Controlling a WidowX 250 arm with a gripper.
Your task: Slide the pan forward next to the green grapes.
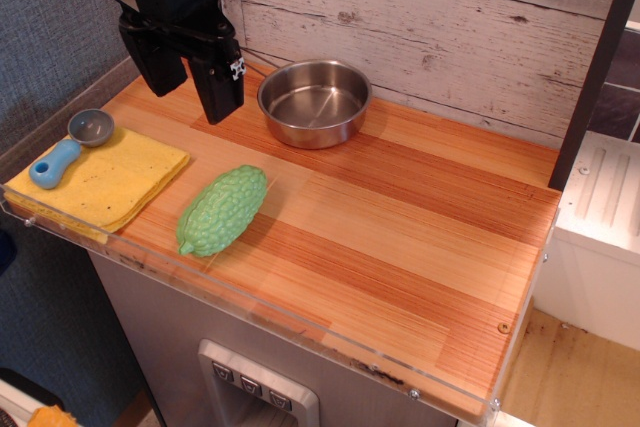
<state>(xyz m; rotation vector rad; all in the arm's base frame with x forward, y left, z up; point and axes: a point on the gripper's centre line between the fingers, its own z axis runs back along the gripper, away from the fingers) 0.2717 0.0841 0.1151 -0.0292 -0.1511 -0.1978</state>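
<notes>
The pan [314, 102] is a round shiny steel pan standing at the back of the wooden counter, close to the plank wall. The green grapes are a light green bumpy oblong toy lying near the counter's front left, well in front of the pan. My gripper [190, 97] is black, hangs above the counter's back left, just left of the pan and apart from it. Its two fingers stand apart with nothing between them.
A yellow cloth [110, 179] lies at the left edge with a grey scoop with a blue handle [70, 147] on it. A clear acrylic lip [300, 322] runs along the counter's front. A white cabinet [600, 237] stands to the right.
</notes>
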